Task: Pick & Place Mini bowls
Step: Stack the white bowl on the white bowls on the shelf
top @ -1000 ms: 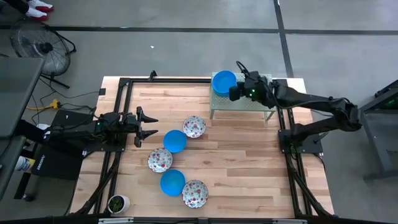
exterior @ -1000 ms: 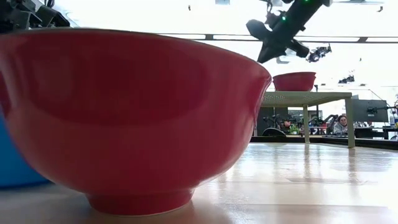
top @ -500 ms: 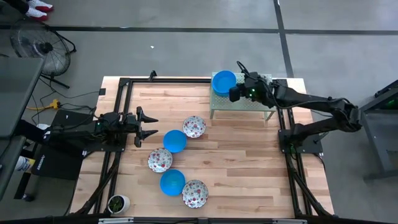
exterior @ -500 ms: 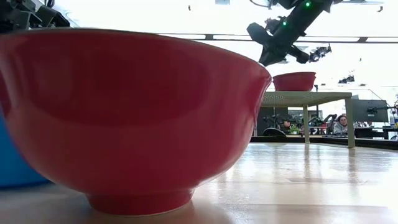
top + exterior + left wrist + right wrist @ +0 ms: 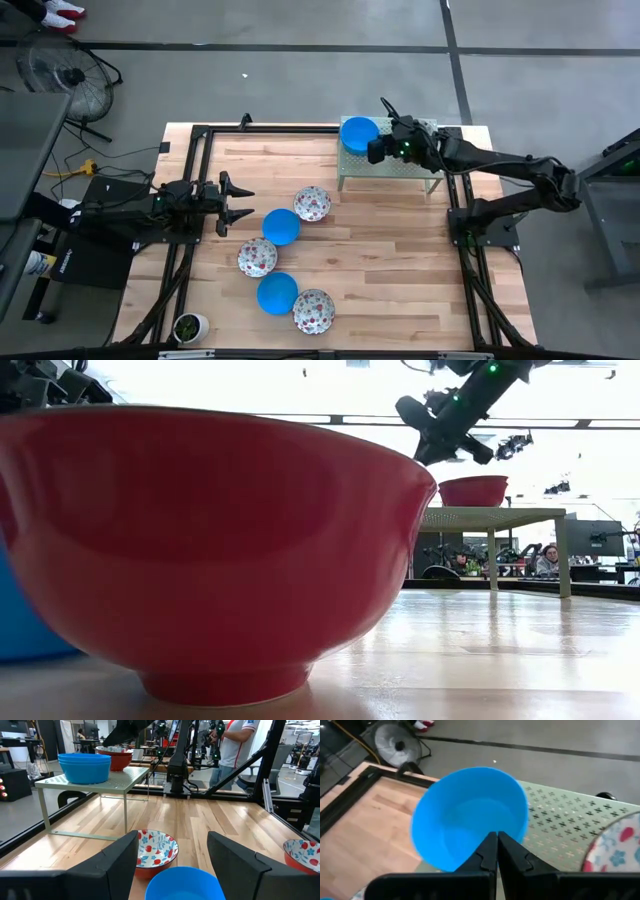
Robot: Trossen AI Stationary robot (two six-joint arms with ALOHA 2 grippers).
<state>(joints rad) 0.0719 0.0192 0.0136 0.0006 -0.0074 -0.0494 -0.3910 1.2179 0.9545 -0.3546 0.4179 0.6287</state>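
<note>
A stack of blue mini bowls (image 5: 85,765) stands on its base on the green perforated rack (image 5: 400,168) at the table's far side. A floral bowl with a red outside (image 5: 116,759) stands beside it on the rack. My right gripper (image 5: 496,836) hangs shut above the rack, its tips over the blue stack's (image 5: 360,132) rim and clear of it. Several more blue and floral bowls (image 5: 281,226) stand on the table's middle. My left gripper (image 5: 243,200) waits open and level at the table's left, facing them.
A small white cup with a green plant (image 5: 188,326) stands at the near left corner. Black frame rails (image 5: 190,180) run along the table's sides. Bare wood (image 5: 400,270) lies between the rack and the near edge. People show in the room beyond.
</note>
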